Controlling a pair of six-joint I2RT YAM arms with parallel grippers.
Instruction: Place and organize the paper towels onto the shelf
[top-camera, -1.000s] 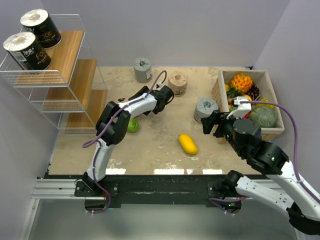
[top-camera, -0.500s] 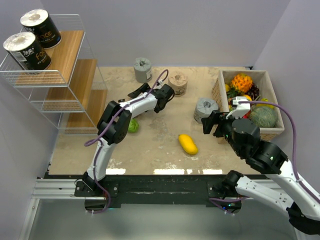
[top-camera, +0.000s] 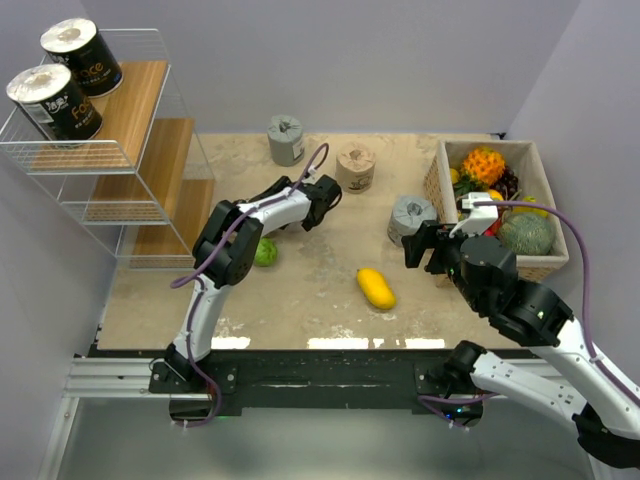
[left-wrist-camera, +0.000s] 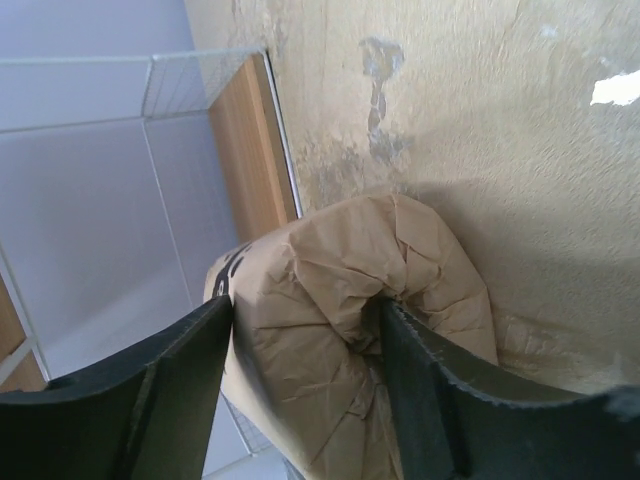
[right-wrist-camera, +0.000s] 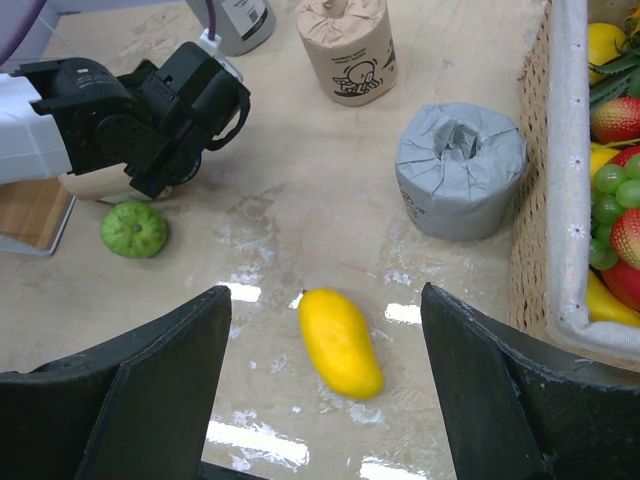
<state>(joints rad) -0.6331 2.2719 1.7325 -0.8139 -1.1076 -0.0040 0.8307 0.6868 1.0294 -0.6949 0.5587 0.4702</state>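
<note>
A tan roll (left-wrist-camera: 340, 330) rests on the table (top-camera: 300, 290) near the shelf's (top-camera: 150, 150) foot, gripped between the left pincer's (left-wrist-camera: 305, 325) fingers. Two black rolls (top-camera: 80, 55) stand on the shelf's top tier. A second tan roll (top-camera: 355, 168) and a grey roll (top-camera: 411, 218) stand farther along the table, where the right pincer (right-wrist-camera: 322, 300) hangs open above a mango (right-wrist-camera: 340, 345).

The tan paper towel roll (left-wrist-camera: 340, 320) near the shelf wears creased, matt brown paper tucked into its core. The shelf (top-camera: 140, 100) is thin white wire with smooth, light wooden boards. Up on it, two black paper towel rolls (top-camera: 62, 103) have a glossy printed wrap. To the right, the grey paper towel roll (right-wrist-camera: 460, 170) is in crumpled matt paper, beside a woven wicker basket (right-wrist-camera: 527, 230). The tabletop (right-wrist-camera: 290, 190) is mottled beige, stone-like and shiny. The mango (right-wrist-camera: 340, 342) looks smooth.
</note>
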